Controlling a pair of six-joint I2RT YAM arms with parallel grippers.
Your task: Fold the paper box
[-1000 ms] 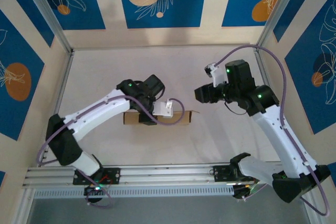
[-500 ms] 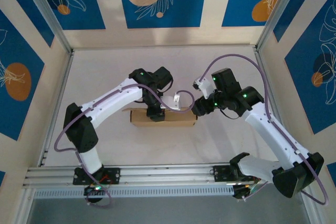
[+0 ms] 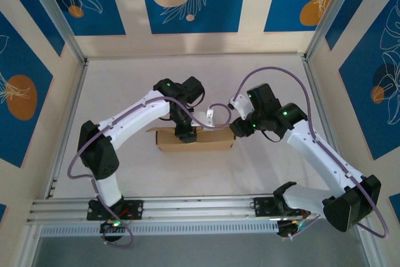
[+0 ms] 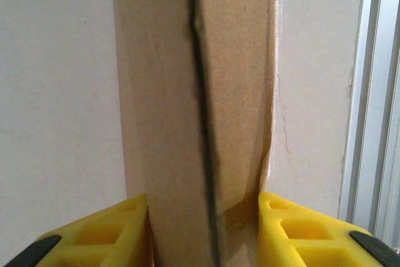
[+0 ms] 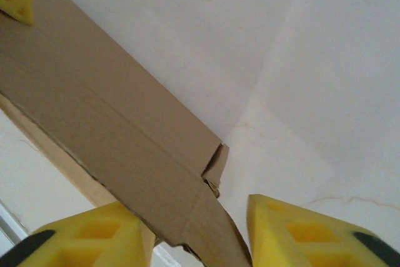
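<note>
The paper box (image 3: pixel 203 140) lies as a narrow brown strip in the middle of the white table. My left gripper (image 3: pixel 185 132) comes down on it from above. In the left wrist view the cardboard (image 4: pixel 194 92) fills the gap, with both yellow fingers (image 4: pixel 294 229) pressed against its sides, so this gripper (image 4: pixel 203 232) is shut on it. My right gripper (image 3: pixel 236 128) is at the box's right end. In the right wrist view its jaws (image 5: pixel 200 236) straddle the end flap (image 5: pixel 156 173). The cardboard leans on the left finger (image 5: pixel 94 236), and a gap remains before the other finger.
An aluminium rail (image 3: pixel 187 207) runs along the near edge, and metal frame posts (image 3: pixel 69 114) border the table on both sides. The same rail shows at the right of the left wrist view (image 4: pixel 375 92). Bare white table (image 3: pixel 187 79) lies behind the box.
The right arm has come down to the box's right end. The left arm and the box have shifted slightly right.
</note>
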